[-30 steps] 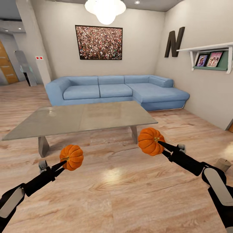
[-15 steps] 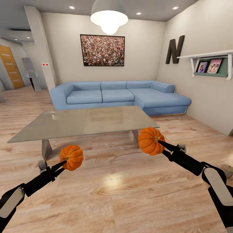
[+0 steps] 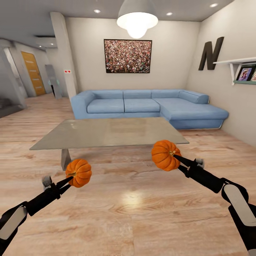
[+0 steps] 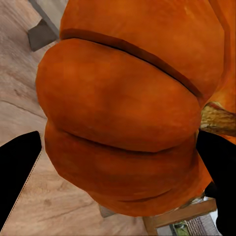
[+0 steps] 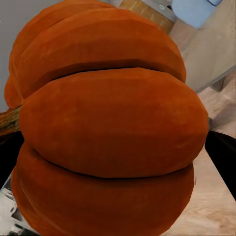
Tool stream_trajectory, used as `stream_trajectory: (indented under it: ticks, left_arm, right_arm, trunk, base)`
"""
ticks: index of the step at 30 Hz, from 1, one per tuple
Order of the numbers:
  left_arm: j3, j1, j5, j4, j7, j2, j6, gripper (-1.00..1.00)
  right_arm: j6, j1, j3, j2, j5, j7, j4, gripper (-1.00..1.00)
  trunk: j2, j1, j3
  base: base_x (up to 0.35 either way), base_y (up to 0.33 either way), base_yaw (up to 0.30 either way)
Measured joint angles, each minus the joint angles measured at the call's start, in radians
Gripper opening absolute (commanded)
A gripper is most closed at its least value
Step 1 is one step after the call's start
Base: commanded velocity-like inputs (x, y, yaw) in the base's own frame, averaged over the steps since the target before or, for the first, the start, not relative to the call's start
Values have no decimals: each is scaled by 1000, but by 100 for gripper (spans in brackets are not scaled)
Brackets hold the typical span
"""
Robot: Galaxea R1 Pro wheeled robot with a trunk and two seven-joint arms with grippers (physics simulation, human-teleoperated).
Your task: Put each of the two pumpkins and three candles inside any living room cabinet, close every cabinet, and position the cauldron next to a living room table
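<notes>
The blue corner sofa (image 3: 149,106) stands against the far wall, well beyond both pincers, under a framed picture (image 3: 128,56) and a lit hanging lamp (image 3: 137,17). Nearer, the table (image 3: 106,133) with its glossy grey top and angled legs stands on the wooden floor (image 3: 128,213) just ahead of both pincers and between them and the sofa, its near edge level with the larger pumpkin in the head view. On the wall out to the right of the right pincer hang a big dark letter N (image 3: 211,53) and a white shelf (image 3: 239,65) with photos. The right gripper (image 3: 173,156) is closed on the larger pumpkin (image 3: 164,155), its dark fingers pinching it near the stem and holding it in the air above the floor, in front of the table's right end; in the right wrist view this pumpkin (image 5: 108,128) sits between the two black fingers (image 5: 223,152). The left gripper (image 3: 72,177) is likewise clamped on the smaller pumpkin (image 3: 79,172), held lower and nearer the robot, off the floor and just short of the table's left leg; in the left wrist view the smaller pumpkin (image 4: 128,113) is squeezed between black fingers (image 4: 17,177), with its pale stem at the side.
</notes>
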Motion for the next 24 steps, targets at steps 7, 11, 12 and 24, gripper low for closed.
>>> stream_trajectory:
  ticks: [7, 11, 12, 24]
  left_arm:
    - [0, 0, -3, 2, 0, 0, 0, -100]
    - [-1, 0, -4, 2, 1, 0, -1, -100]
    - [-1, 0, -4, 1, 1, 0, -1, -100]
    - [-1, 0, -5, 1, 0, 0, -1, -100]
  right_arm:
    - [-1, 1, 0, 0, 3, 0, 1, -100]
    - [-2, 1, 0, 0, 4, 0, 0, -100]
    - [-4, 0, 0, 0, 4, 0, 0, -100]
    - [-17, 1, 1, -1, 7, 0, 1, -100]
  trunk:
    - [0, 0, 0]
    - [0, 0, 0]
    - [0, 0, 0]
    - [0, 0, 0]
  base:
    - [-22, 247, 284]
    - [3, 295, 284]
    - [36, 296, 284]
    - [120, 286, 284]
